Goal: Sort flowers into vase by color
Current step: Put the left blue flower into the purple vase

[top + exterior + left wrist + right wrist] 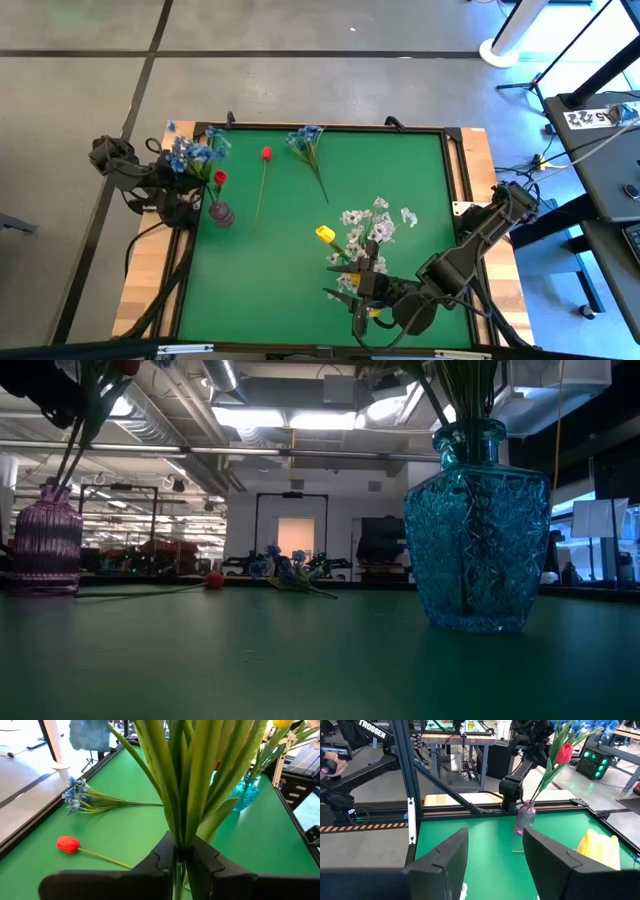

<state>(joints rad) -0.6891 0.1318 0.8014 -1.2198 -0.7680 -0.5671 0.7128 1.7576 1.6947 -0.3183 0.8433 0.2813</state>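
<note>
The green table (pixel 260 280) fills the middle of the high view, with the two dark arms at its edges. The right arm reaches in from about four o'clock, and its right gripper (pixel 495 857) hovers near the five o'clock edge with the jaws standing apart and nothing between them, just beside the blue vase (pixel 477 525) that holds the white-blossom sprigs (pixel 368 225) and a yellow tulip (pixel 325 234). The left arm sits at about nine o'clock; its left gripper (pixel 182 855) is pinched tight on a bunch of green stalks (pixel 192 780), whose blue blossoms (pixel 190 152) and red bud (pixel 220 178) spread above the small purple vase (pixel 221 213), the stalk ends running down into its neck. Toward twelve o'clock a blue-blossom sprig (pixel 306 140) lies flat on the green surface, and just to its nine o'clock side lies a single red tulip (pixel 266 153), its thin stalk pointing toward six o'clock.
</note>
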